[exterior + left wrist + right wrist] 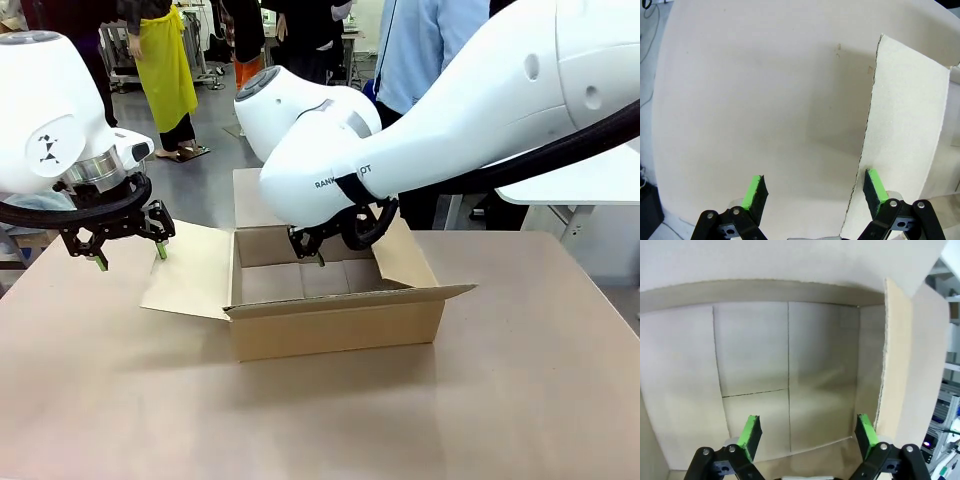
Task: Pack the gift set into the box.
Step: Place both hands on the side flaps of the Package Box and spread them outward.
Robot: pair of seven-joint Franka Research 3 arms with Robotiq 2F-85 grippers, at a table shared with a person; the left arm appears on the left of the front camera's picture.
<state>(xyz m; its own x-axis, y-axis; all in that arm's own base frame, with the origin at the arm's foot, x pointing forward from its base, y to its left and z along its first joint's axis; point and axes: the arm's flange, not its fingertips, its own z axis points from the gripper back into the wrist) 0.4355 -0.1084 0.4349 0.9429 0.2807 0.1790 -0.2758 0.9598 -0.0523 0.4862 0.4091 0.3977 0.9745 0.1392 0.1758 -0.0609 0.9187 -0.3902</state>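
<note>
Hovering right gripper [308,256] in mouth of box [335,325] at frame centre, jaws spread wide, nothing held. Box floor bare, so I judge gift set not yet packed. Left gripper [131,258] at mid-left, likewise wide open and empty, one pad [874,186] at edge of splayed flap [190,272]. Risks: pad catching flap and dragging box across table [520,400]; right fingers snagging side wall.

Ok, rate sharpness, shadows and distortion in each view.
Front view: sharp, evenly lit, soft shadows around the box. Left wrist view: the wide angle bends the table edge; the flap throws a soft shadow. Right wrist view: box floor slightly soft, walls bowed.
</note>
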